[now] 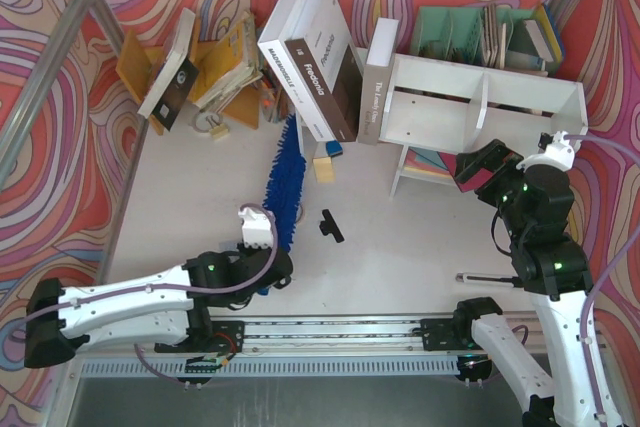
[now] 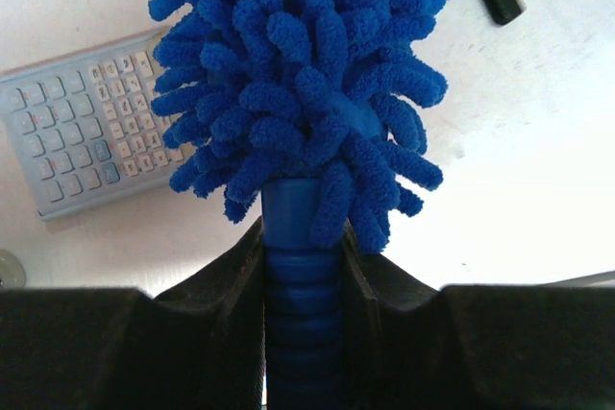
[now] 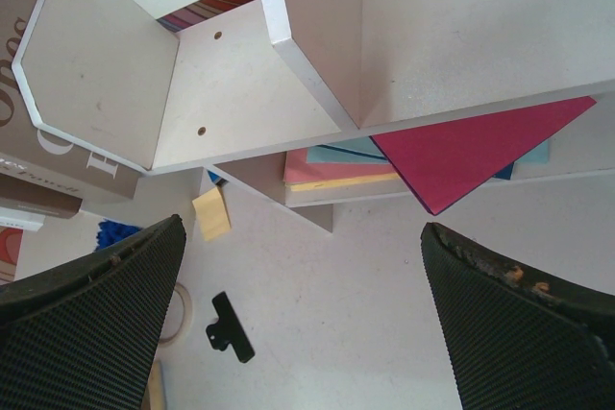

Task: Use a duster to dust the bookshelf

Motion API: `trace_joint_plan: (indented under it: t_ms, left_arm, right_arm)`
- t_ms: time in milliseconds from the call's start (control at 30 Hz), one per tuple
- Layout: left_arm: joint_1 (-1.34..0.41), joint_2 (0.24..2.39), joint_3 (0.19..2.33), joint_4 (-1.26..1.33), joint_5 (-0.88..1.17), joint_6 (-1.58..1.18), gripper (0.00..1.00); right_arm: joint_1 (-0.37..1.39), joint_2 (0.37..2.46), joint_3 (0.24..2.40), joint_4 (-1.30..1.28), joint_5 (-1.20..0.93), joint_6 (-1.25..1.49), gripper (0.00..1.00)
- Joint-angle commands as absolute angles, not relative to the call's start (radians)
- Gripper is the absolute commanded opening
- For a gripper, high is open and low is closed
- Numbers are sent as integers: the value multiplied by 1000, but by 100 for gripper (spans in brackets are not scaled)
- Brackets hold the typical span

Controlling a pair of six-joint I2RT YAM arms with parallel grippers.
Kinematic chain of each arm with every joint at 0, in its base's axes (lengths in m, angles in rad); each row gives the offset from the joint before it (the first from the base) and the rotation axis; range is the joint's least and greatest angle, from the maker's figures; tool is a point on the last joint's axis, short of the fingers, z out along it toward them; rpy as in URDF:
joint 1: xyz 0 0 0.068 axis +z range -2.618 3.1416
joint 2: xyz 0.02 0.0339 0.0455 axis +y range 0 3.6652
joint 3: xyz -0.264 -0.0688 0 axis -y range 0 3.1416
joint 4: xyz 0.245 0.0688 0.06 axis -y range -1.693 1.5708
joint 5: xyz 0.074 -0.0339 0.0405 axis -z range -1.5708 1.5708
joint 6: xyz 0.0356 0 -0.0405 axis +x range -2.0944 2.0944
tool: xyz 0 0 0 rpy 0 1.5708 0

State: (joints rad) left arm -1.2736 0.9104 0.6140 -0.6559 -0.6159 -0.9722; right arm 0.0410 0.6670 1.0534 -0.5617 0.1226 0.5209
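Observation:
The blue fluffy duster [image 1: 284, 183] is held above the table, its head pointing toward the leaning books. My left gripper [image 1: 266, 259] is shut on the duster's ribbed blue handle; in the left wrist view the handle [image 2: 302, 285] sits pinched between the jaws of that gripper [image 2: 302, 249], with the fluffy head [image 2: 300, 74] just beyond. The white bookshelf [image 1: 487, 107] stands at the back right with two empty compartments. My right gripper [image 1: 483, 167] hovers open in front of its lower edge. In the right wrist view the right gripper [image 3: 303, 242] holds nothing, with the bookshelf [image 3: 240, 93] above.
Large books [image 1: 312, 59] lean left of the shelf, beside a yellow wooden rack [image 1: 215, 67]. A green file organiser [image 1: 480, 32] stands behind the shelf. Coloured paper sheets [image 3: 461, 146] lie under it. A black clip [image 1: 331, 226], a yellow note [image 1: 323, 169] and a calculator [image 2: 82, 132] lie on the table.

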Motion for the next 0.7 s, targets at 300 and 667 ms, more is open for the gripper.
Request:
trace_joint_plan:
  t_ms: [300, 667]
  left_arm:
    - [-1274, 813, 702, -646, -670, -884, 0]
    - [-1275, 905, 545, -536, -599, -999, 0]
  right_arm:
    - [43, 659, 1065, -551, 131, 513, 99]
    - [43, 678, 1084, -544, 126, 509, 99]
